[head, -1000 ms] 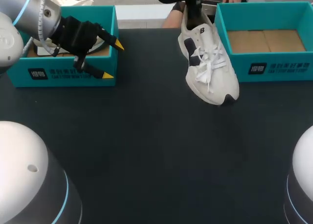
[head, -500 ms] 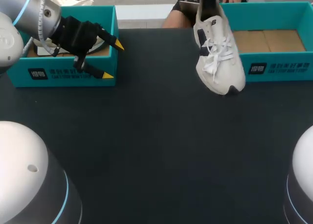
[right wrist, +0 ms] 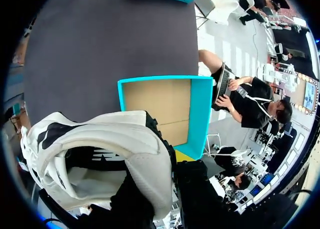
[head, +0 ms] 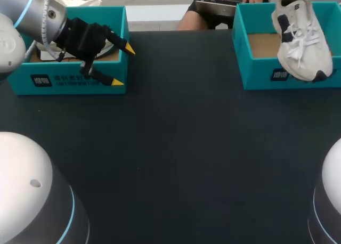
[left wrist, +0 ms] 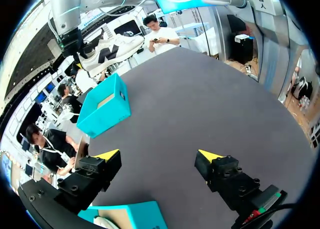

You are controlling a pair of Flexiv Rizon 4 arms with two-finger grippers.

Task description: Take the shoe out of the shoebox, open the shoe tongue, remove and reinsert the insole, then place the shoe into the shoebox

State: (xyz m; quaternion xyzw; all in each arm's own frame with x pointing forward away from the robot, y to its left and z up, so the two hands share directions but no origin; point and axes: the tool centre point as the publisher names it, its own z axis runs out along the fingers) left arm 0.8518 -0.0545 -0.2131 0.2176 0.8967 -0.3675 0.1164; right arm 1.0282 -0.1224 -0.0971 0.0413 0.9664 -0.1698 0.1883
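A white shoe (head: 302, 44) with dark side marks and white laces hangs toe-down over the front wall of the right teal shoebox (head: 256, 73). My right gripper (right wrist: 172, 165) is shut on the shoe's heel collar (right wrist: 150, 154). Under it, in the right wrist view, lies the box's bare cardboard floor (right wrist: 160, 104). From the left wrist view the shoe (left wrist: 107, 51) hangs above that box (left wrist: 105, 111). My left gripper (head: 123, 66) stands open at the front right corner of the left teal box (head: 69, 80), nothing between its yellow fingertips (left wrist: 107, 154).
Something white (head: 110, 43) lies inside the left box, mostly hidden by my left arm. The dark tabletop (head: 176, 148) stretches between the two boxes with nothing on it.
My right arm has carried the shoe rightward from the back middle of the table to above the right box. The left arm has stayed put.
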